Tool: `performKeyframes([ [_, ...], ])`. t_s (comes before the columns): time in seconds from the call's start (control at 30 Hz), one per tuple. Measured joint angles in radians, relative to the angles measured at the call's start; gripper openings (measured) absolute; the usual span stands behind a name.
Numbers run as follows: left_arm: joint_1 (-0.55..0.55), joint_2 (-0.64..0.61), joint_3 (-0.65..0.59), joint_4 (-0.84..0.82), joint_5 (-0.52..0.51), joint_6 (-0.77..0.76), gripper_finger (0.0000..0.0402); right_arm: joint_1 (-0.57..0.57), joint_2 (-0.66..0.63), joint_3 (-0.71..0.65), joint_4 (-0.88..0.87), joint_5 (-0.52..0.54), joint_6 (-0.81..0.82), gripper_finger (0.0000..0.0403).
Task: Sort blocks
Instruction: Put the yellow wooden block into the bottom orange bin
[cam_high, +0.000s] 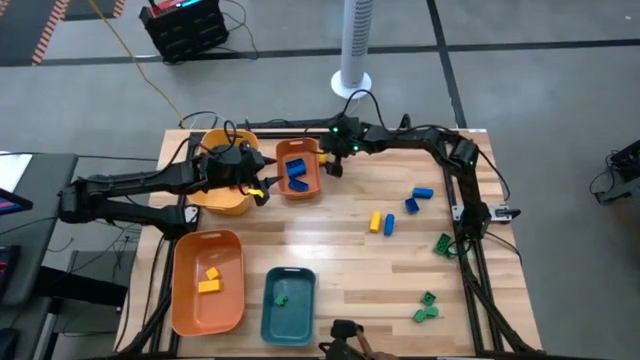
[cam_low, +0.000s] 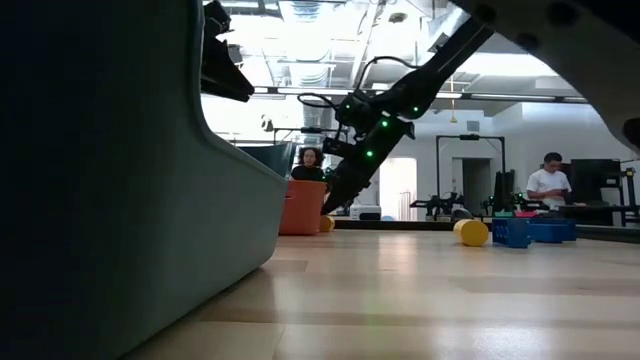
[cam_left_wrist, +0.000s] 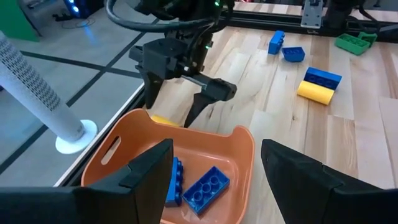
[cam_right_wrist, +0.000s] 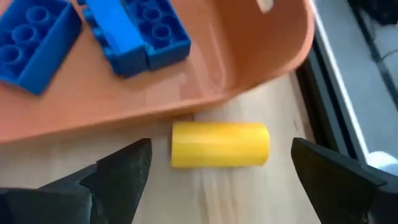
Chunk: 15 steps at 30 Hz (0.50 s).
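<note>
The right gripper (cam_high: 331, 166) hangs low at the table's far edge, fingers spread wide and pointing down. The left gripper (cam_high: 262, 187) hovers close beside it, fingers parted, seemingly holding nothing.

From my station, the low view is partly blocked by the teal tray's wall (cam_low: 110, 180), blurred and cut off at the left edge. In the high view, the yellow block (cam_right_wrist: 219, 144) by the small orange tray (cam_high: 300, 180) is partly hidden under the right gripper (cam_high: 333, 165). The green blocks (cam_high: 427, 306) are too small for me to count studs. The right wrist view crops the tray and the blue blocks (cam_right_wrist: 34, 43).
</note>
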Motion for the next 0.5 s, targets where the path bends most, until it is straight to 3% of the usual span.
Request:
performKeyframes([
  [0.5, 0.0, 0.0, 0.0, 0.001, -0.004, 0.0, 0.024, -0.013, 0.035, 0.073, -0.125, -0.017, -0.058, 0.0397],
])
